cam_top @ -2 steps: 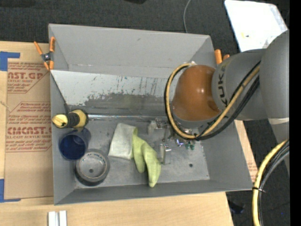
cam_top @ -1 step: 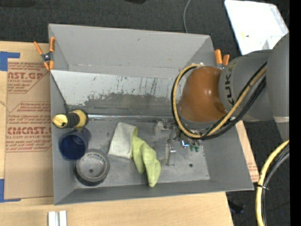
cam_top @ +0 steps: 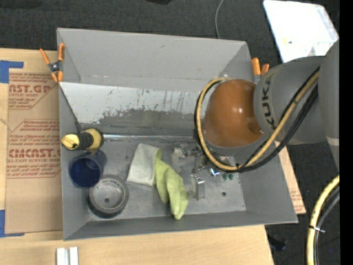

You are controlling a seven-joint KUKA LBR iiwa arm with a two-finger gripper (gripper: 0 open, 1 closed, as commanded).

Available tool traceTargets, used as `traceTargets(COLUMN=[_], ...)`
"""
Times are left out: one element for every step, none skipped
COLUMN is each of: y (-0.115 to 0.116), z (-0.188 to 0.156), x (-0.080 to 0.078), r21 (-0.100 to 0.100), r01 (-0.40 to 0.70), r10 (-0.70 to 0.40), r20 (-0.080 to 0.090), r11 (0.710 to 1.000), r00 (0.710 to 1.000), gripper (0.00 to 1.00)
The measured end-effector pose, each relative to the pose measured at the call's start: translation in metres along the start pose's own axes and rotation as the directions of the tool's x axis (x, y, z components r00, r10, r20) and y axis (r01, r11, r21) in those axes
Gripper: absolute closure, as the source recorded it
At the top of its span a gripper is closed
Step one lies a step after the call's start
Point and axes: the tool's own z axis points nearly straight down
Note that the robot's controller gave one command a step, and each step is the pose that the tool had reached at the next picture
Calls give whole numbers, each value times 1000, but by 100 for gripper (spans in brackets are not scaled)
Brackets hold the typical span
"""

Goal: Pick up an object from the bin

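1. Bin [cam_top: 71, 120]: grey metal, sloped walls, scuffed flat floor. It holds every item listed below.
2. Yellow-capped dark cylinder [cam_top: 83, 141]: lies on its side at the far left, at the foot of the back slope.
3. Blue cup [cam_top: 85, 171]: upright with its mouth up, just in front of item 2.
4. Grey round tin [cam_top: 107, 195]: front-left corner, just beside the cup.
5. White folded cloth [cam_top: 142, 164]: flat on the floor, left of centre. Its right edge meets item 6.
6. Yellow-green soft piece [cam_top: 171, 187]: long, limp and lumpy, running from mid-floor toward the front wall. It is the thing nearest the tool and, by judgement, the likeliest pick.
7. Gripper [cam_top: 194, 182]: low over the floor, just right of item 6. Whether it is spread or pressed together cannot be told, and nothing is seen pinched in it.
8. Orange wrist cover [cam_top: 231, 115]: part of the arm, above item 7.
9. Handling note: shift the gripper left until it is centred on item 6, then close across the narrow width at the thickest lump. Keep clear of the cloth edge so the two do not lift together.
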Motion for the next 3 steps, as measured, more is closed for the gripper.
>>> traceTargets(y=[9, 28, 64], z=[14, 22, 39], x=[0, -4, -23], r21=[1, 0, 1], r01=[89, -156, -110], r10=[-89, 156, 110], r20=[2, 3, 3], r11=[996, 988, 994], r00=[996, 988, 994], gripper=[0, 0, 100])
